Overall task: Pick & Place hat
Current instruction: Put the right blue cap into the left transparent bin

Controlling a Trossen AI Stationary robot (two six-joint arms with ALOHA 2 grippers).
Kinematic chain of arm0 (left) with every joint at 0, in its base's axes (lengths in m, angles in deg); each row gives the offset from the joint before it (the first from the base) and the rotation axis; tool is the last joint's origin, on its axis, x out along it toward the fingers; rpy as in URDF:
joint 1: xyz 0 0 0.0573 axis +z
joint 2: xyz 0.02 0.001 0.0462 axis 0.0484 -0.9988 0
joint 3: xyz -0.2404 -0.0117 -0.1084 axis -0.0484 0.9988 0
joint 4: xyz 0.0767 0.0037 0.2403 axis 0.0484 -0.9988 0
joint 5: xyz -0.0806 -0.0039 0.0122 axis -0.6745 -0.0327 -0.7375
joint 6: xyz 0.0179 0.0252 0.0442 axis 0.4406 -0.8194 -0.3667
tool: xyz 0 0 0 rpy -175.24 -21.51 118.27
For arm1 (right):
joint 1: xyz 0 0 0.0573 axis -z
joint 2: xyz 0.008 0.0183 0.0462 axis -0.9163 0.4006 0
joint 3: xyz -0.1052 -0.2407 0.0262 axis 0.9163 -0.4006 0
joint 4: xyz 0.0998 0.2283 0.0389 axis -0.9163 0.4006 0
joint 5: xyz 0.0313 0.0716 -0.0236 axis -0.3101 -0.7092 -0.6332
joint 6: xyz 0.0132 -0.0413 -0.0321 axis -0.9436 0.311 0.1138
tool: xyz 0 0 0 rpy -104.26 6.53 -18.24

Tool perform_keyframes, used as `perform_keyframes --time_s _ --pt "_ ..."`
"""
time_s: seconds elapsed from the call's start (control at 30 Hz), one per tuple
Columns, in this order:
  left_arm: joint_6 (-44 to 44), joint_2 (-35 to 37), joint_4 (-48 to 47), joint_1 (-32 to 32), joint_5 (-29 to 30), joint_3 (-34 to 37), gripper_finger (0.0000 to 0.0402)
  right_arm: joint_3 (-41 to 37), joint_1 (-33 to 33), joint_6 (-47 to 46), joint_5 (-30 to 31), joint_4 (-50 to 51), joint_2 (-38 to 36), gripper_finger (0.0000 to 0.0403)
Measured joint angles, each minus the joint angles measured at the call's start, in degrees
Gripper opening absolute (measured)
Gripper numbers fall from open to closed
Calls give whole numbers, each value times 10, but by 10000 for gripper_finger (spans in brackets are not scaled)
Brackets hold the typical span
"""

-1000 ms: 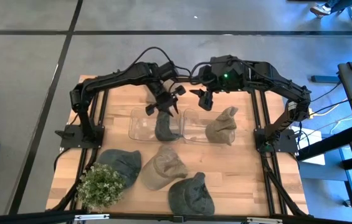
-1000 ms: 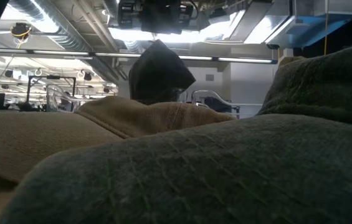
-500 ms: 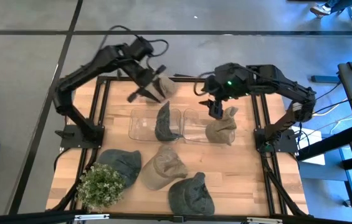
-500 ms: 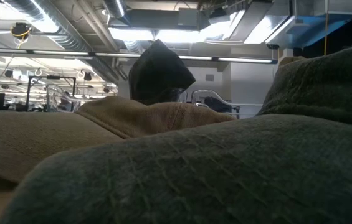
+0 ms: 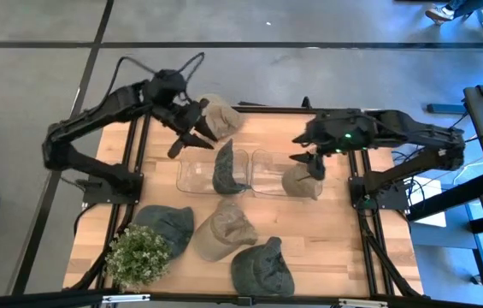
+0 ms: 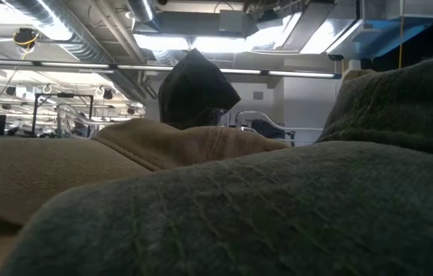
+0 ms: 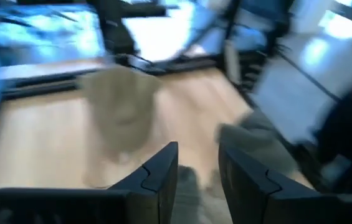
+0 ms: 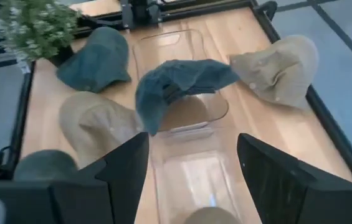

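You see two black jointed arms, thin black cables looping off each. Right arm (image 5: 369,128) shows small green light. Fingers (image 8: 123,171) matte black, angular, wedge-shaped.

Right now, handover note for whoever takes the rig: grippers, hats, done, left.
Left gripper: open, empty, at the table's far left, beside a tan hat lying on the far edge.
Right gripper: open, empty, over the tan hat in the right clear bin.
Done: dark hat sits in the left clear bin; tan hat in the right bin.
Left: far-edge tan hat, plus three hats near the front: grey-green, tan, grey-green, by the plant.
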Motion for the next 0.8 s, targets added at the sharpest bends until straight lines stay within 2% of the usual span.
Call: perform_keyframes --time_s 0.17,0.4,0.6,0.8 --pt "105 93 229 -42 82 139 108 -34 -38 -50 -1 -2 -22 245" --pt "151 168 405 -119 188 265 110 -43 -97 -100 0 3 -17 245" --pt "158 174 450 -167 229 300 108 -43 -162 -180 0 3 -16 245" --pt "158 174 450 -191 235 300 111 -71 -261 -347 0 -13 15 245"
